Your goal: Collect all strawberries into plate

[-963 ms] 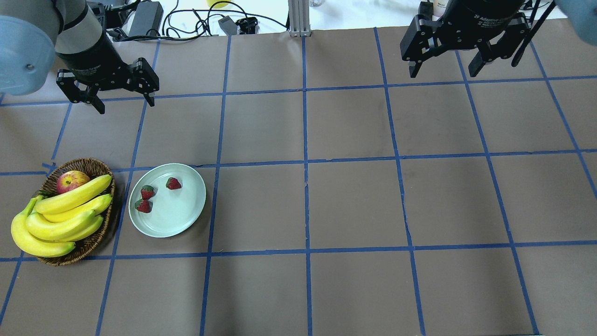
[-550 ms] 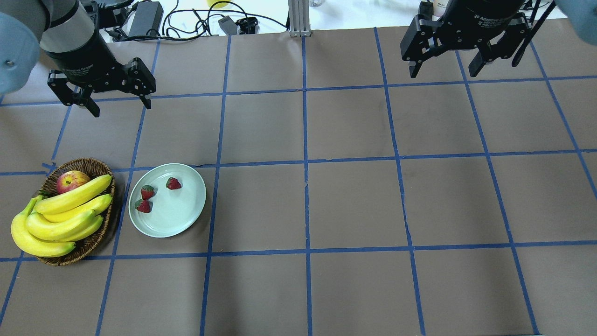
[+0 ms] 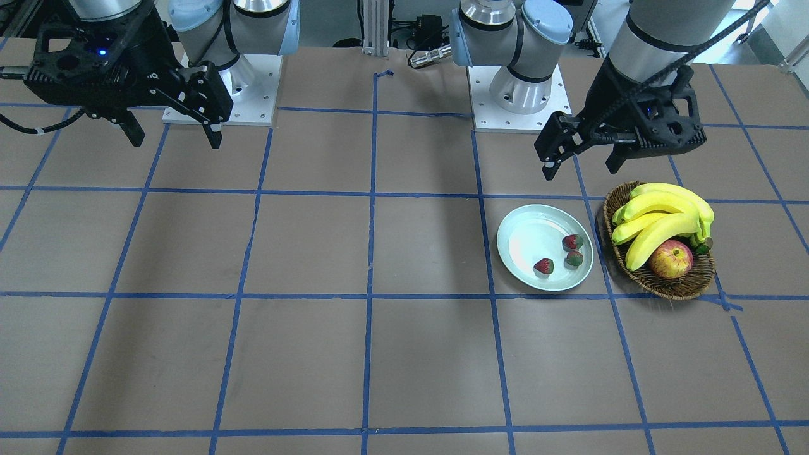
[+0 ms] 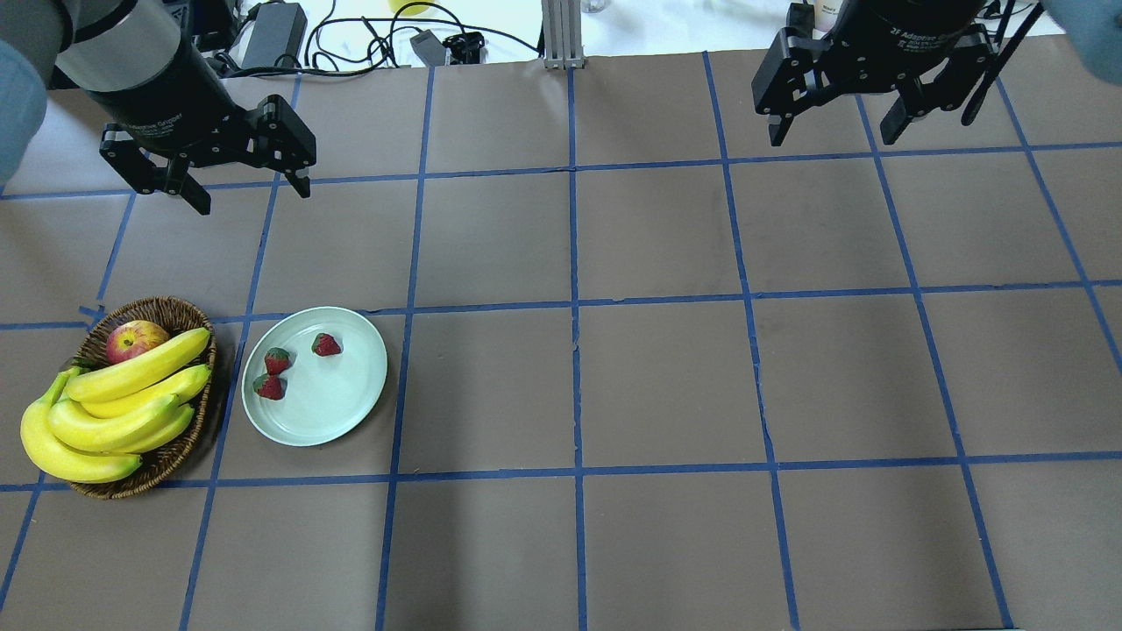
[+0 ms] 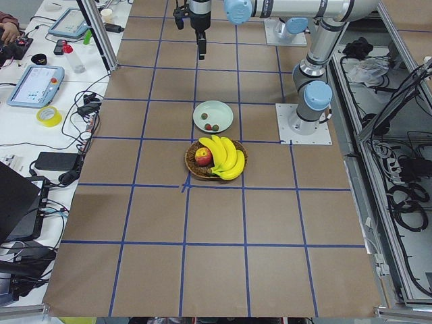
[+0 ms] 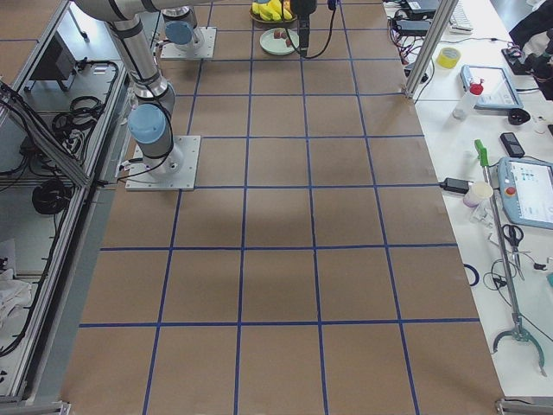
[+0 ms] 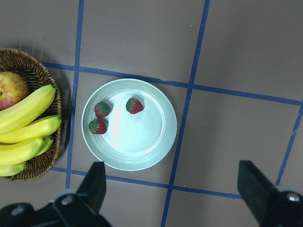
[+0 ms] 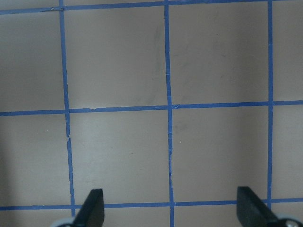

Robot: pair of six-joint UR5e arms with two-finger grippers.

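Observation:
Three strawberries (image 4: 277, 360) (image 4: 270, 386) (image 4: 326, 344) lie inside the pale mint plate (image 4: 337, 407) at the table's left, next to the basket. The left wrist view looks straight down on them, the strawberries (image 7: 102, 109) clustered in the plate's (image 7: 137, 144) left half. My left gripper (image 4: 254, 198) hovers open and empty well beyond the plate, high over the table. In the front-facing view the left gripper (image 3: 580, 169) hangs above the gap between the plate (image 3: 524, 243) and the basket. My right gripper (image 4: 831, 138) is open and empty at the far right, over bare table (image 8: 170, 208).
A brown wicker basket (image 4: 171, 456) holding bananas (image 4: 123, 394) and a red-yellow apple (image 4: 133, 340) stands just left of the plate. Cables and a power brick (image 4: 273, 31) lie past the table's far edge, beside an aluminium post (image 4: 561, 35).
The left gripper drifted slightly left, then back right, staying open and high. The strawberries, the plate and the right arm have not moved.

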